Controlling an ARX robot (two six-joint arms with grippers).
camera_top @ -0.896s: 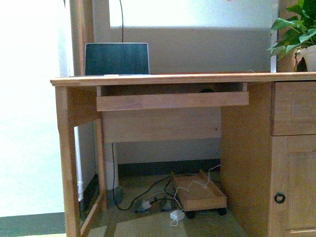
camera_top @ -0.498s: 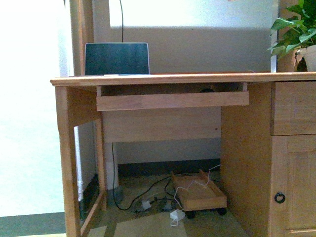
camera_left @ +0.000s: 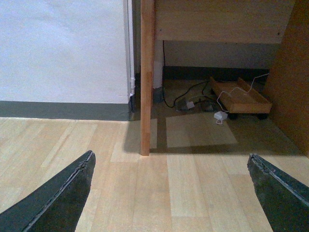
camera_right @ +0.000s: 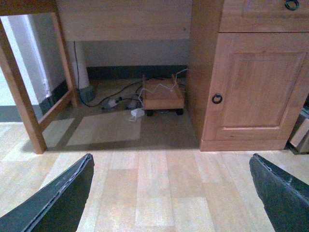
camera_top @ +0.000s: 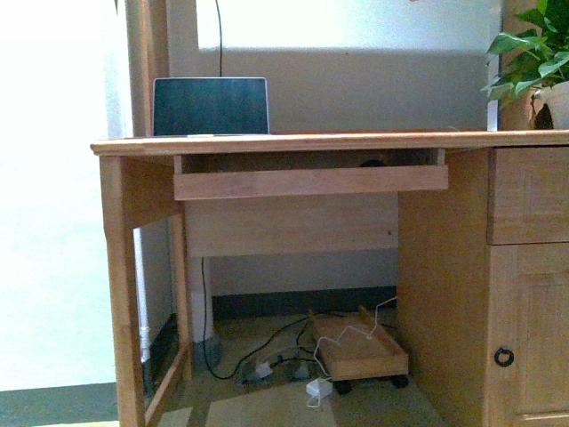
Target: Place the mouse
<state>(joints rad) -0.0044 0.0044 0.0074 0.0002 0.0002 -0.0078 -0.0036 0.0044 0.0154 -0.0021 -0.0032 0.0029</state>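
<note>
A small dark domed shape (camera_top: 373,163), which looks like the mouse, peeks over the front board of the pull-out tray (camera_top: 311,181) under the wooden desk top (camera_top: 329,141); most of it is hidden. A laptop (camera_top: 211,106) stands open on the desk at the back left. My left gripper (camera_left: 170,159) is open and empty, low over the wooden floor in front of the desk's left leg (camera_left: 147,77). My right gripper (camera_right: 170,158) is open and empty over the floor, facing the open space under the desk. Neither arm shows in the front view.
A potted plant (camera_top: 533,62) stands on the desk's right end above a drawer (camera_top: 529,194) and the cupboard door (camera_top: 533,338). Under the desk are a small wooden wheeled stand (camera_top: 360,349), cables and a white adapter (camera_top: 318,388).
</note>
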